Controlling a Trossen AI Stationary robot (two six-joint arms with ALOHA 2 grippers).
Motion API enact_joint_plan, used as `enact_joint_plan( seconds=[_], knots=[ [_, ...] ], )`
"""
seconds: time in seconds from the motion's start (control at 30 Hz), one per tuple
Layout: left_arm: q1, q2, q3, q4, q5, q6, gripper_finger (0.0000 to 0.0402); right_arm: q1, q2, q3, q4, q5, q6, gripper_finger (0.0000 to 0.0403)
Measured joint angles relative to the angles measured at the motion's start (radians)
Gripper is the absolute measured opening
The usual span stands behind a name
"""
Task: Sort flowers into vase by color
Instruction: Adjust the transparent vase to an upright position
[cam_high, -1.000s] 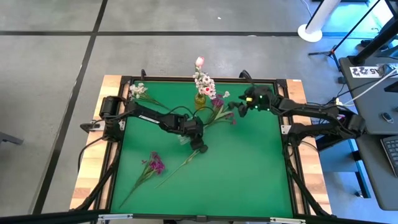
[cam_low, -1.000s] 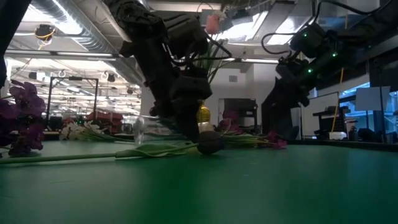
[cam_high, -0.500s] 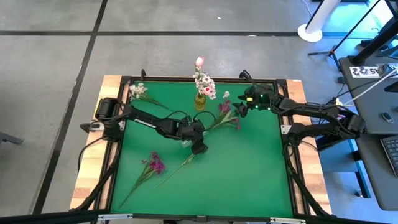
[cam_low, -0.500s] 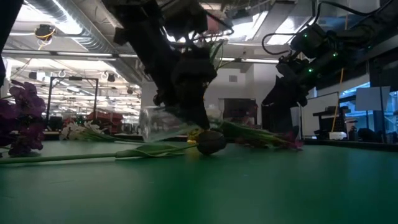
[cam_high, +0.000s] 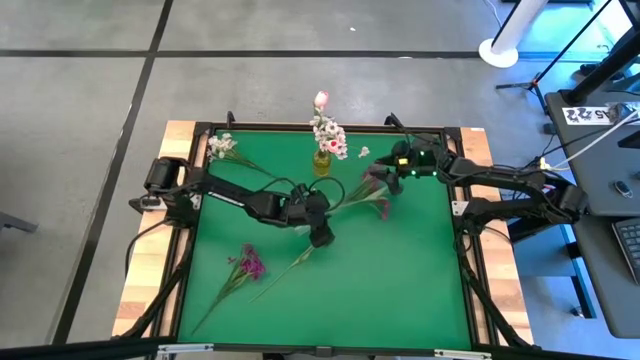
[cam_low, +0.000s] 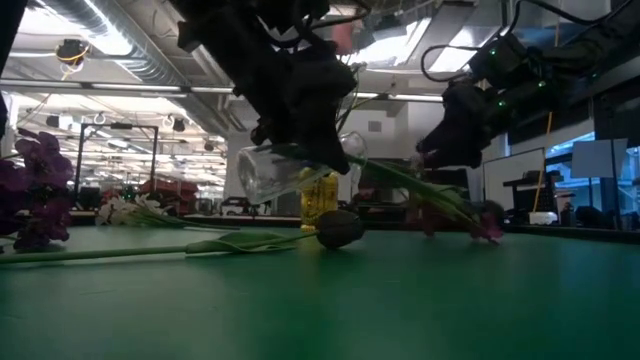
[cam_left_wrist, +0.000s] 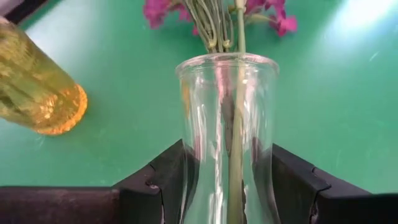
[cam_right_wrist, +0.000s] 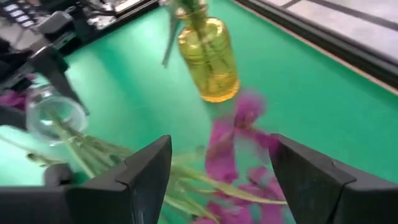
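My left gripper (cam_left_wrist: 227, 180) is shut on a clear glass vase (cam_left_wrist: 227, 124), seen lifted in the low view (cam_low: 285, 172). Green stems of a magenta-purple sprig (cam_high: 375, 192) run into the vase's mouth, and the blossoms droop toward the table (cam_low: 480, 225). My right gripper (cam_right_wrist: 227, 174) is open and hovers just above those blossoms (cam_right_wrist: 239, 140), near the yellow vase. That yellow vase (cam_high: 322, 160) stands upright holding white clusters and a pink tulip bud (cam_high: 321, 99). A dark bloom (cam_low: 340, 228) lies on the mat below the clear vase, its stem trailing off. My left gripper holds the clear vase by its lower body (cam_left_wrist: 186, 180), pinched between the two fingers (cam_left_wrist: 292, 183). The vase lies along the fingers with its mouth (cam_left_wrist: 227, 62) pointing away. It is lifted clear of the table and lies nearly level (cam_low: 285, 172).
A second magenta sprig (cam_high: 248, 262) lies on the green mat toward the near left. A white cluster sprig (cam_high: 222, 146) lies at the far left corner. The mat's raised black frame (cam_high: 455, 200) borders the work area, and open mat spreads across the near right.
My left gripper has risen and tipped, lifting the clear vase off the mat and keeping it nearly level. The magenta sprig has shifted toward the table's right edge, its stems now slanting down from the vase's mouth. My right gripper has lifted slightly.
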Motion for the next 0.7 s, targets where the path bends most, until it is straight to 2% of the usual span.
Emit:
enact_joint_plan(
  seconds=[0.23, 0.7],
  knots=[
    [-0.032, 0.000, 0.000, 0.006, -0.046, 0.001, 0.0173, 0.000, -0.095, 0.011, -0.008, -0.066, -0.001, 0.0269],
    [-0.103, -0.027, 0.000, 0.118, -0.188, 0.069, 0.0173, 0.001, -0.579, 0.059, -0.028, -0.085, 0.024, 0.0269]
  ],
)
